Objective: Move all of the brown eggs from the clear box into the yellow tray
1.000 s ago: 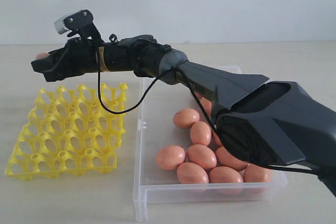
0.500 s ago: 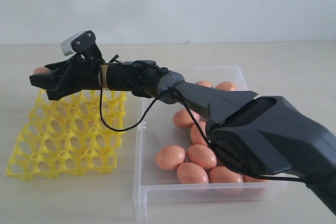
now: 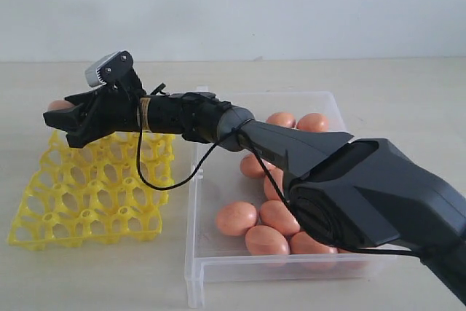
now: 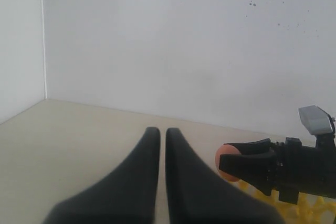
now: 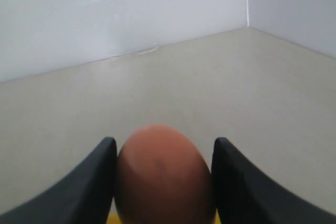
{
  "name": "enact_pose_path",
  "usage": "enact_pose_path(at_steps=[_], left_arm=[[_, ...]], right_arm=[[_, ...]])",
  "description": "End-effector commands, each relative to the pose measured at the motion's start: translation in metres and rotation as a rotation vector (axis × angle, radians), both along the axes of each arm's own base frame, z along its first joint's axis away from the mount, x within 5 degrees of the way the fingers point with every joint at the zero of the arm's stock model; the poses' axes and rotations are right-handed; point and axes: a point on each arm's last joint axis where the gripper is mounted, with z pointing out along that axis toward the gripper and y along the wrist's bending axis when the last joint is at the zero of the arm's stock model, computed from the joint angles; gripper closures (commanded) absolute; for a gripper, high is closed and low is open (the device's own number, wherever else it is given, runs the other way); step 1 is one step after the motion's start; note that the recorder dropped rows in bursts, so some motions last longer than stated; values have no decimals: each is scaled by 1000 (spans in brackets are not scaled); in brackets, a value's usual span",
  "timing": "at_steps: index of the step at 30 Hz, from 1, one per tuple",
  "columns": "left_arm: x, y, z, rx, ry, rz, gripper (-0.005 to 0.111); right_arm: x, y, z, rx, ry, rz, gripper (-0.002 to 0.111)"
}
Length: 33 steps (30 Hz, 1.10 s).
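While it holds one egg (image 5: pixel 163 177), the right gripper (image 3: pixel 62 121) has sunk lower over the far corner of the tray (image 3: pixel 29 234).

Its jaws stand wide and squeeze the egg from both sides, so the egg is up in the air, just above the cups at the back left. A moment ago the arm was higher. It has come down but has hardly moved sideways, and with the arm lower I can see more of the box (image 3: pixel 218 271) behind it. I think the egg is about to be set into a cup. I see no egg in the tray yet. A heap of eggs (image 3: pixel 280 216) waits in the box, just beside the tray, so most of the job is left. The left gripper (image 4: pixel 158 135) is closed tight on nothing and keeps away to the side.
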Motion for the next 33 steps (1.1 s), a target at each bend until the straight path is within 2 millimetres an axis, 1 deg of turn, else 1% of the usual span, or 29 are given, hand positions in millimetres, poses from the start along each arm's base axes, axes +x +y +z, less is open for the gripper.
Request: enact_pose_path(at_steps=[1, 6, 10, 14, 16, 19, 21, 23, 26, 33], left_arm=[[0, 0, -1, -23, -3, 0, 103], [0, 0, -1, -23, -3, 0, 103], [0, 0, -1, -22, -5, 0, 103], [0, 0, -1, -22, -5, 0, 103], [0, 0, -1, -22, -5, 0, 103], [0, 0, -1, -22, -5, 0, 103], [0, 0, -1, -22, -5, 0, 103], [0, 0, -1, -22, -4, 0, 103], [0, 0, -1, -22, -4, 0, 103], [0, 0, -1, -22, -4, 0, 103]], right_arm=[[1, -1, 13, 40, -9, 21, 108], [2, 1, 22, 76, 13, 1, 108], [4, 3, 21, 105, 57, -42, 108], [2, 7, 20, 93, 13, -70, 108], [0, 10, 19, 77, -37, -80, 108], [0, 10, 20, 82, -33, -84, 108], [1, 10, 20, 90, -10, -87, 108], [3, 10, 19, 99, 72, -111, 108], [4, 9, 18, 98, 132, -130, 108], [4, 9, 17, 84, 119, -126, 108]])
